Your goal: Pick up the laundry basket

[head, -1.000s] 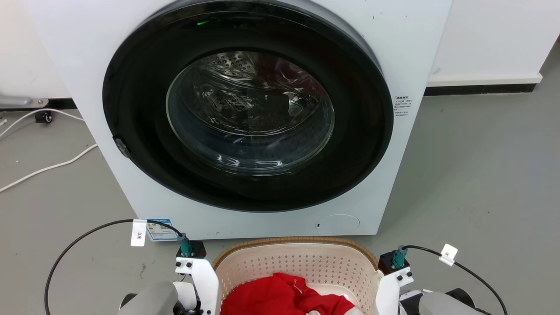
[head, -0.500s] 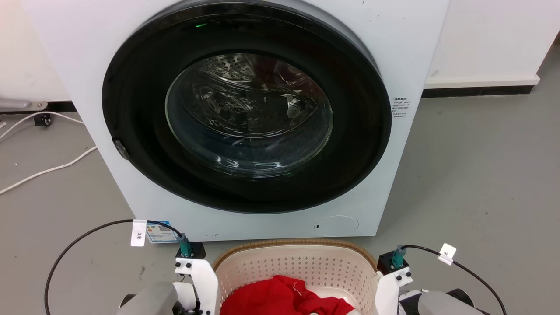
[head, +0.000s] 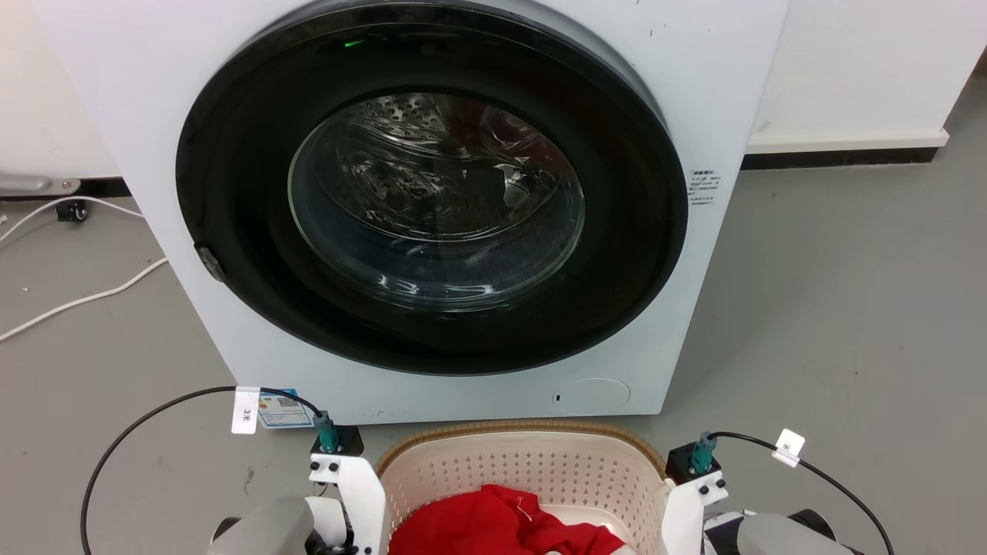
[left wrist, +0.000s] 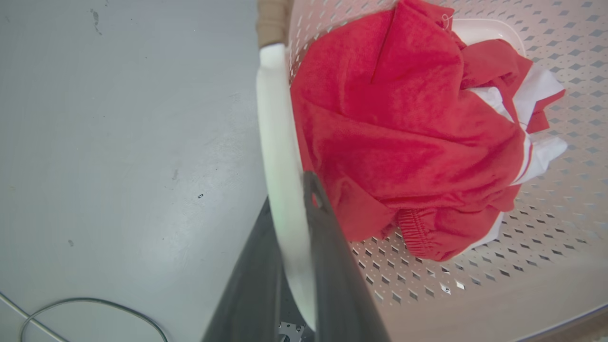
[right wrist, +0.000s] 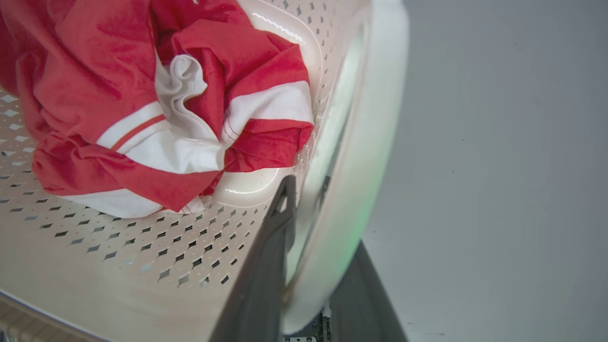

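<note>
The left gripper [left wrist: 290,202] and right gripper [right wrist: 322,216] each pinch one of the white side handles [left wrist: 275,118] between narrow fingers. Between them, the cream perforated plastic laundry basket [head: 524,462], holding red-and-white clothes [left wrist: 403,133], looks light and slightly flexible, so it should be lifted evenly. It lies just before the white front-loading washing machine [head: 709,92].

Lower centre, the laundry basket [head: 524,470] is smooth perforated cream plastic with a woven-look rim, soft red cloth [head: 501,524] inside, glossy glass door [head: 436,200] on the washing machine [head: 694,92] above, matt grey floor [head: 833,308].
</note>
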Tool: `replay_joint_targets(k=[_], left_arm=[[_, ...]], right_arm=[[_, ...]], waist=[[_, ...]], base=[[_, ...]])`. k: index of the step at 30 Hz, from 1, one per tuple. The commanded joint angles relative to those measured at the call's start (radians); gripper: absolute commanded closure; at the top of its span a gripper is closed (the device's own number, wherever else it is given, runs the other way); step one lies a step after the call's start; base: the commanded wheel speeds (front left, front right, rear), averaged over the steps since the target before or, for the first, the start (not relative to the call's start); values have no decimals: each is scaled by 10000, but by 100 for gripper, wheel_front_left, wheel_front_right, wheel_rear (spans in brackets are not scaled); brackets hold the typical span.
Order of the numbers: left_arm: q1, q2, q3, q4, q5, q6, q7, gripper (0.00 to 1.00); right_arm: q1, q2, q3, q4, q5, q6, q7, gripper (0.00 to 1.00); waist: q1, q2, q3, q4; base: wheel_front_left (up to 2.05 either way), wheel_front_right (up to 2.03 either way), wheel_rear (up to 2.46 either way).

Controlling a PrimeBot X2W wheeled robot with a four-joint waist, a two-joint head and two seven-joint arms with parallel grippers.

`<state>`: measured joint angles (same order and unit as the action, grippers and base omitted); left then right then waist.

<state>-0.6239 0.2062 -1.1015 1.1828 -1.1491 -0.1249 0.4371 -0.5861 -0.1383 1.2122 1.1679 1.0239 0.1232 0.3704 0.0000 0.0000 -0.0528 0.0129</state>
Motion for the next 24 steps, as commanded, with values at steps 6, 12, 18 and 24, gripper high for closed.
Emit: replay_joint_targets(k=[6,12,18,24], left_arm=[[-307,-84,-125,-104,-126,-90,-97,100],[-331,-64,-251,-127,-230,-91,-118,100],[-345,-68,-380,-140,-329,-91,-137,100],[-313,-71,-486,-118,-433,-91,-143,100]], right_arm=[[-98,168,250,-61,169,137,-12,100],[-122,175,386,-34,284,137,-60,100],[-118,166,487,-33,369,137,-72,100],[-110,143,566,-19,444,137,-72,100]], waist=[[0,0,-10,-18],[0,0,-10,-21],[0,0,-4,-24],[0,0,0,-18]], base=[[0,0,0],[0,0,0],[0,0,0],[0,0,0]])
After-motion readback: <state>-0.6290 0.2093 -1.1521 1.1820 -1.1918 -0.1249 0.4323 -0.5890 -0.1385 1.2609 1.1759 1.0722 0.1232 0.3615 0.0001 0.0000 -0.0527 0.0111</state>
